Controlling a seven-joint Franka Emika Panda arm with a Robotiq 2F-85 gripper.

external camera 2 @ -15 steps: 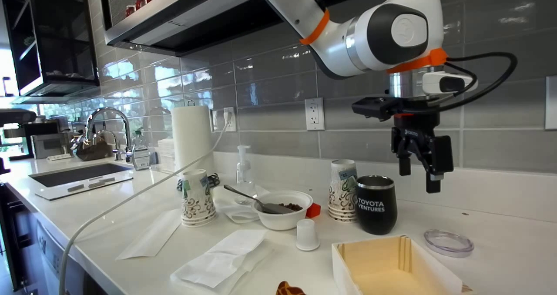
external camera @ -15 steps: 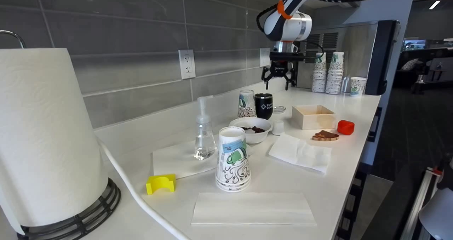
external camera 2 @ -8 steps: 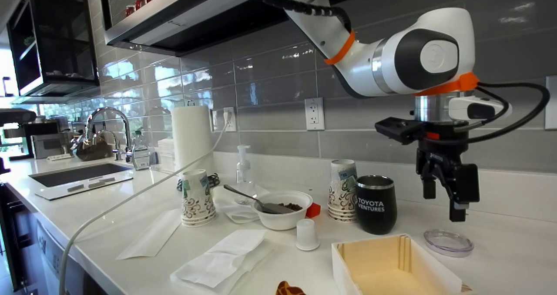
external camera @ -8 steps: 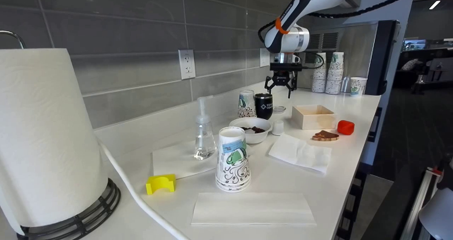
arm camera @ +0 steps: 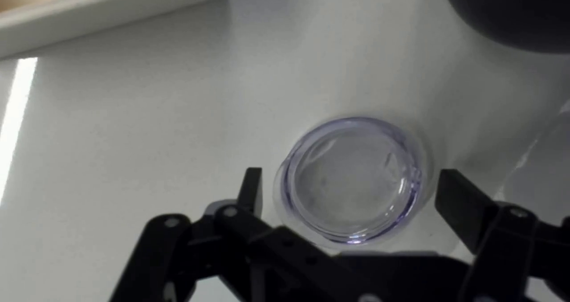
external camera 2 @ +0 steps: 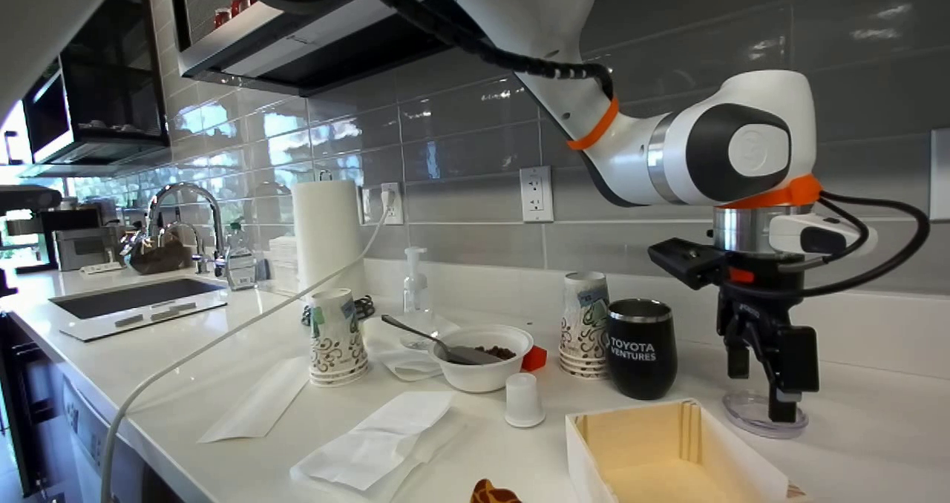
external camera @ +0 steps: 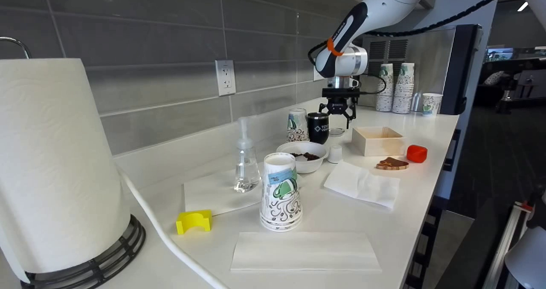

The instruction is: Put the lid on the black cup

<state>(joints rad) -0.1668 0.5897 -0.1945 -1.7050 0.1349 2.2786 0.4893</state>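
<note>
Hovers with a wide-spread, unladen hand [external camera 2: 761, 395] over the clear lid [arm camera: 352, 184], flat on the surface [arm camera: 178, 115] near the black cup [external camera 2: 642, 351]. May slip off something so low and slick-looking by closing too high or off-centre.

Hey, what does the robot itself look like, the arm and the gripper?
The arm is white with black panels, orange bands and silver metal collars. A thick black cable runs along it, with thinner black cables looping at its lower end. The gripper is black with jointed, angular fingers.
</note>
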